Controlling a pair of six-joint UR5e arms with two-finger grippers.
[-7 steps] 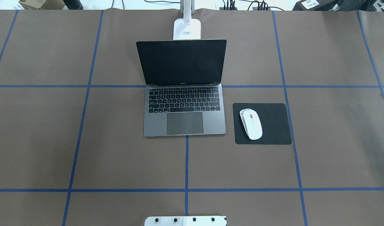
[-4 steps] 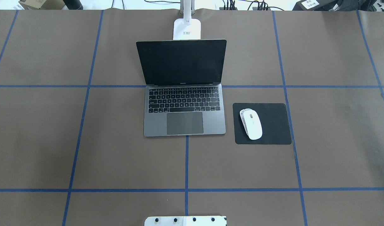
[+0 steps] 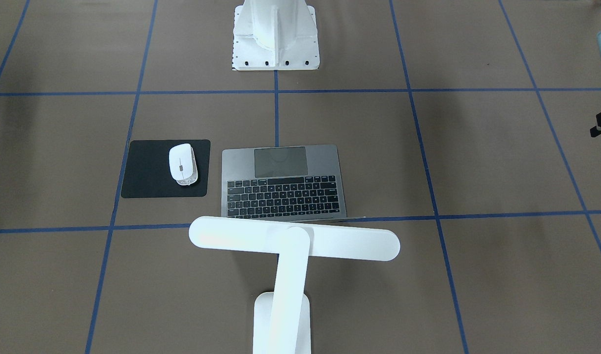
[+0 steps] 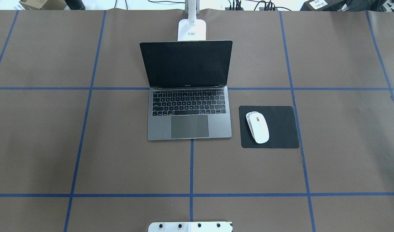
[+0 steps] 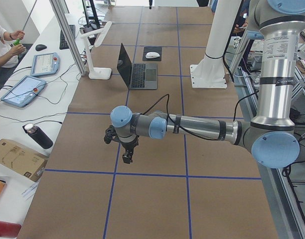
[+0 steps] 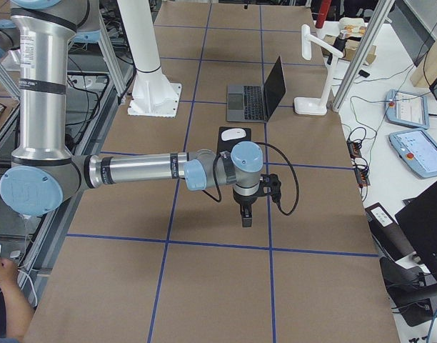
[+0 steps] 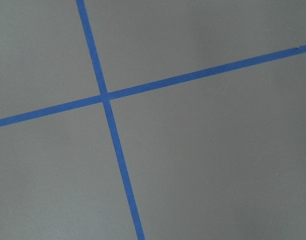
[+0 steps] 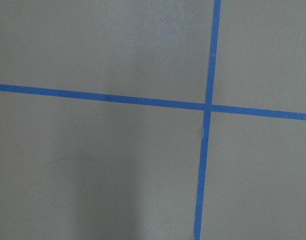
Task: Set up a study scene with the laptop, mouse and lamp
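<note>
Nothing has moved: laptop (image 4: 189, 112), mouse (image 4: 257, 127) and lamp (image 3: 294, 239) stand arranged on the desk (image 4: 55, 145), seemingly done, while left fingers (image 5: 127, 159) and right fingers (image 6: 246, 218) hang well away, empty, whether open or closed impossible to tell.

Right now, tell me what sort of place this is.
Probably a robotics lab: a table gridded with blue tape, a robot arm over it, and teach pendants on a side bench.

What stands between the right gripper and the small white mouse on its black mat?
Nothing visible. In the exterior right view the right gripper hangs over bare brown table cover, and only that bare cover lies between it and the small white oval mouse on the black square mat.
</note>
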